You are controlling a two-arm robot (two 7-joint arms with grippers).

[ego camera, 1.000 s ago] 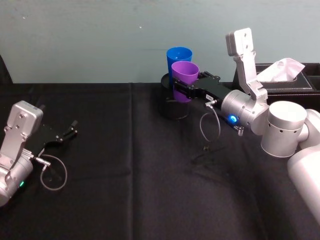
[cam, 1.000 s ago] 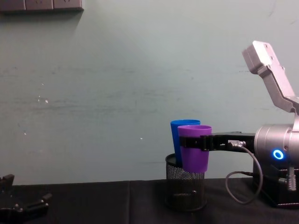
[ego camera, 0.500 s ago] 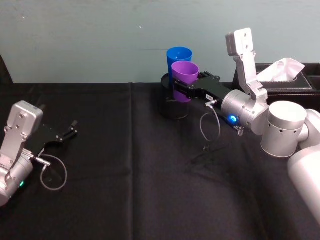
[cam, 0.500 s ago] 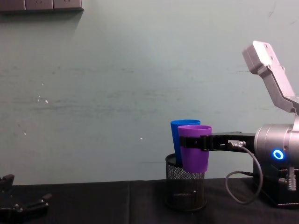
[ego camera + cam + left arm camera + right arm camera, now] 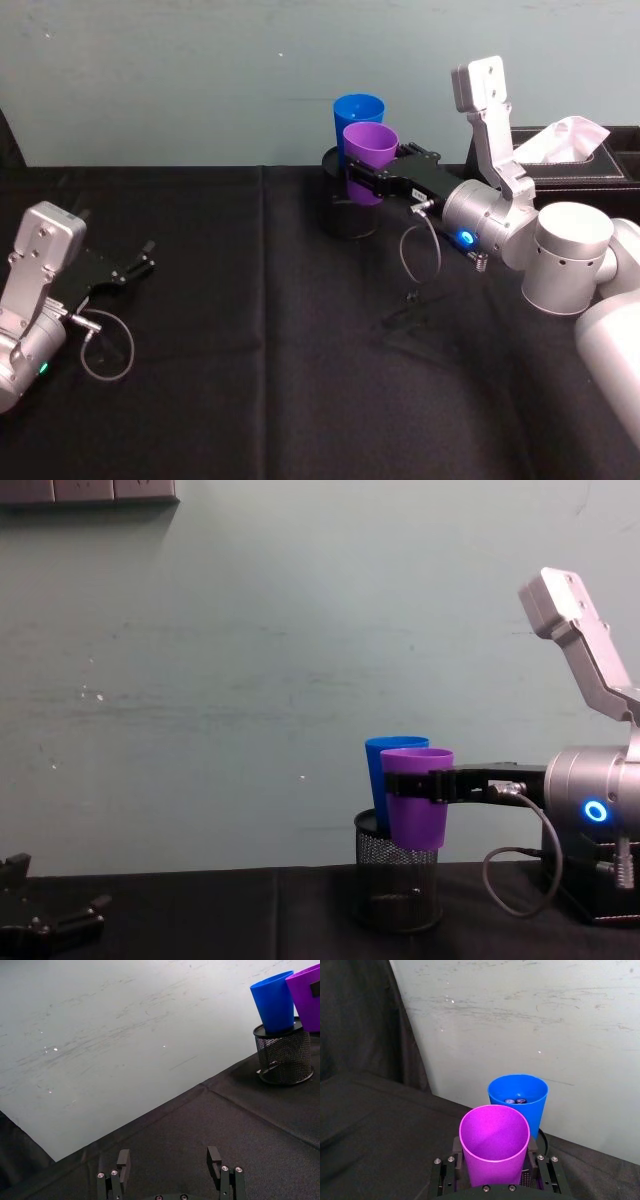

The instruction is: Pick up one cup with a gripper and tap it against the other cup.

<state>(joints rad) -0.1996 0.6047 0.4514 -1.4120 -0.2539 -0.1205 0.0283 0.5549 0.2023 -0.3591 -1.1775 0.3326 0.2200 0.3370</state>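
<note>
The right claw [image 5: 366, 181] grips the purple cup [image 5: 370, 148] upright above the table's [image 5: 250, 350] 12 o'clock. It sits just 6 o'clock of the blue cup [image 5: 357, 108], which stands on a mesh holder [image 5: 398, 895], so a short push should tap them. The left claw [image 5: 130, 268] rests wide at 9 o'clock.

The right pincer [image 5: 365, 178] has one cup [image 5: 368, 145] between its fingers, over the pen holder [image 5: 345, 222] on the table [image 5: 260, 340]. The second cup [image 5: 355, 112] stands on that holder, just beyond the pincer's tips. A tissue box [image 5: 590, 170] lies to the pincer's right, and the left pincer [image 5: 135, 268] rests far to its left.
</note>
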